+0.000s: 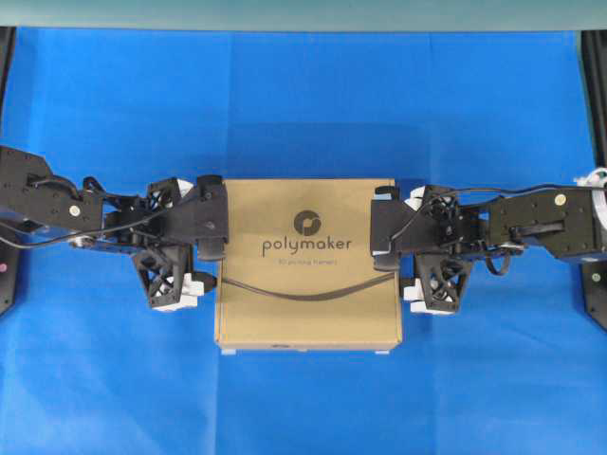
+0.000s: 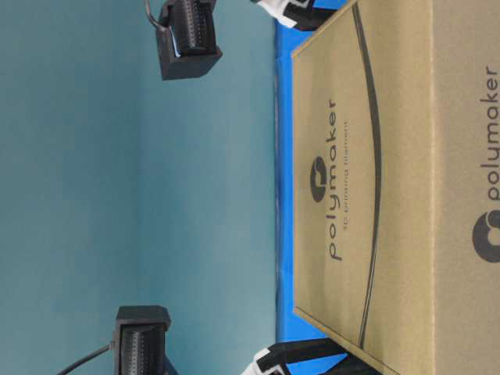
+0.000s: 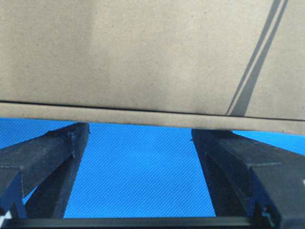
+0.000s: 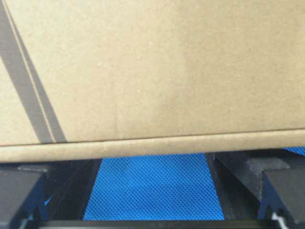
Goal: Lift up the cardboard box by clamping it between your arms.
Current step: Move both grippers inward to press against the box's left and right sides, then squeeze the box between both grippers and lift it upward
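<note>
Blue desk (image 1: 303, 104) fills the frame, the cardboard box (image 1: 308, 261) sits dead centre on it, and pressing in from either edge are the left gripper (image 1: 194, 248) and right gripper (image 1: 410, 248), both with jaws spread wide, pinching nothing.

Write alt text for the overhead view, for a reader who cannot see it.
A flat brown cardboard box printed "polymaker" lies in the middle of a blue table cover, flanked by two black robot arms. The left hand and the right hand, both open, meet the box's left and right edges, their fingers spread along each side.
</note>
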You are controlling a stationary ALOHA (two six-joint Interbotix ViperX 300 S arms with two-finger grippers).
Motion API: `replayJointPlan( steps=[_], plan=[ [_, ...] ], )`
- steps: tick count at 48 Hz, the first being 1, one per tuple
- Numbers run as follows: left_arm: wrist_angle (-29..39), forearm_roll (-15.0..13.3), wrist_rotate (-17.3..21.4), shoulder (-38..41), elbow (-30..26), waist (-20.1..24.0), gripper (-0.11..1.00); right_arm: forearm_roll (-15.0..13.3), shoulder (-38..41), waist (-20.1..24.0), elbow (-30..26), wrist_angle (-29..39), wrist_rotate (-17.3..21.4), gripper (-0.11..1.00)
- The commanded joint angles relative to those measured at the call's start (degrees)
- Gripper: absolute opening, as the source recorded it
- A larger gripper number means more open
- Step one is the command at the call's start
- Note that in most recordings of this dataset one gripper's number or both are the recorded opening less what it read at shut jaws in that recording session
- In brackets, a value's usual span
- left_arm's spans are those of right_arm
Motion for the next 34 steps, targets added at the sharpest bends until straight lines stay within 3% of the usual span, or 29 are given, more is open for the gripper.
replayJointPlan(
  steps=[1, 20, 34],
  plan=[
    [-0.3, 0.1, -0.1, -0.4, -1.1, -0.1, 0.84, 0.2, -0.3, 0.4, -1.3, -0.3, 0.3, 0.99],
    [2.9, 0.1, 0.5, -4.0, -2.9, 0.4, 0.84, 0.3, -2.4, 0.4, -3.0, 1.7, 0.4, 0.99],
    [11.5, 0.1, 0.9, -8.3, -7.4, 0.5, 0.84, 0.3, -8.9, 0.2, -7.3, 12.7, 0.1, 0.99]
  ],
)
